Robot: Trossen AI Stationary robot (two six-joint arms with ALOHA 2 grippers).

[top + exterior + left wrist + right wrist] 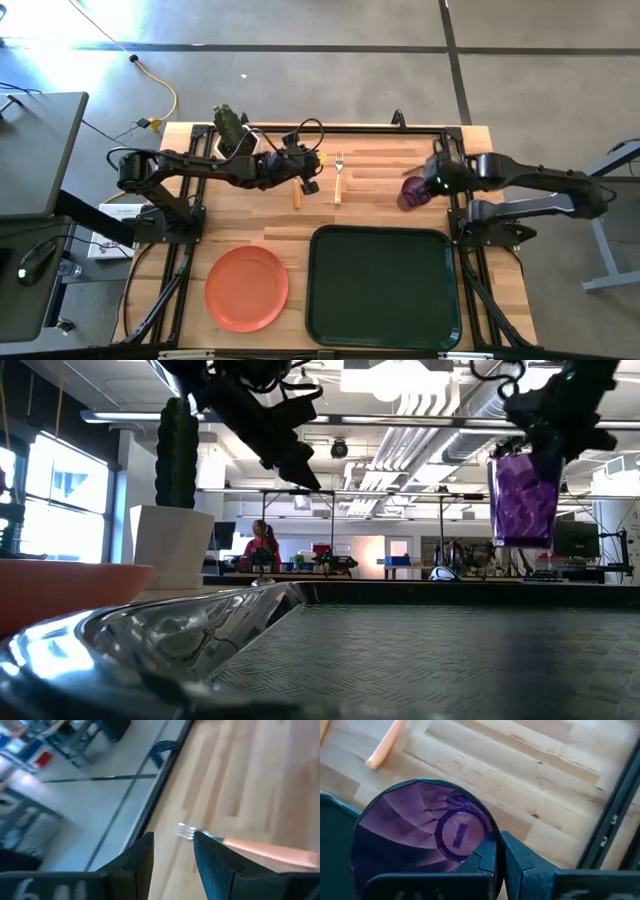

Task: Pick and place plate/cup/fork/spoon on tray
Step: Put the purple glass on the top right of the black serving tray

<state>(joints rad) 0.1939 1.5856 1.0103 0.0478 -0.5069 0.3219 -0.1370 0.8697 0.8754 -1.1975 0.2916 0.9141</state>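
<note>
My right gripper [425, 186] is pinching the rim of the cup [414, 191], 1 finger inside the purple wall and 1 outside, as the right wrist view shows [455, 837]. In the low view the cup [522, 498] hangs clear of the surface, held from above. From overhead it sits over bare wood just beyond the far right corner of the tray [382, 285], not over the tray itself.

My left gripper [308, 180] is out over the far middle of the table, and its 2 fingers [214, 862] are spread with an open gap between them, holding nothing. Past them in the left wrist view lies the fork [250, 846], silver tines toward the table edge, orange-tan handle trailing away, flat on the wood. Overhead, the fork [338, 177] lies just to the right of my left gripper, and another orange-tan handle, the spoon [296, 194], lies beside it, partly under my fingers; I cannot make out its bowl.

The plate [247, 287] rests on the table to the left of the tray, close to it but apart. A white pot with a cactus [231, 130] stands at the far left by my left arm
</note>
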